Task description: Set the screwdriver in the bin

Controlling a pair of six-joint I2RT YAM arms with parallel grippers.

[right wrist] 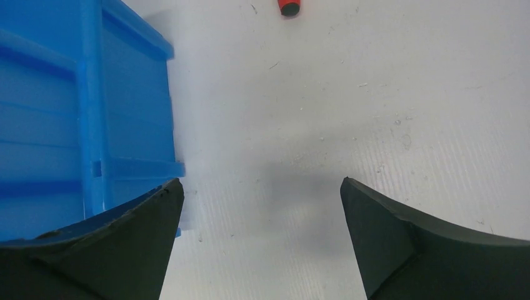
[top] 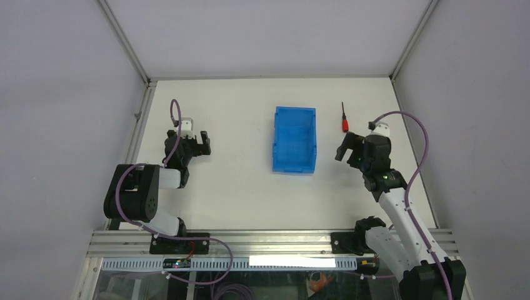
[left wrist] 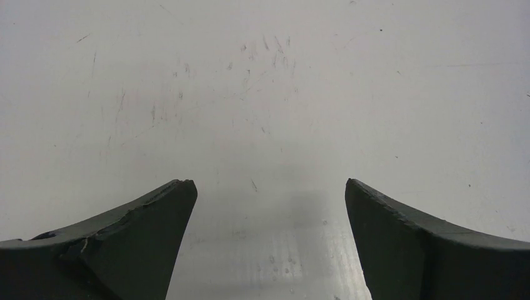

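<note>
The tiny screwdriver (top: 344,119), red handle and thin black shaft, lies on the white table right of the bin. Only its handle end (right wrist: 289,7) shows at the top edge of the right wrist view. The bright blue bin (top: 294,139) stands mid-table; its outer wall (right wrist: 69,119) fills the left of the right wrist view. My right gripper (top: 350,147) is open and empty, hovering just near of the screwdriver and right of the bin; in its own view the gripper (right wrist: 261,184) frames bare table. My left gripper (top: 195,142) is open and empty, far left of the bin, over bare table (left wrist: 269,182).
White walls and a metal frame (top: 131,56) enclose the table on the far, left and right sides. An aluminium rail (top: 269,240) runs along the near edge by the arm bases. The table (top: 237,181) is scuffed white board.
</note>
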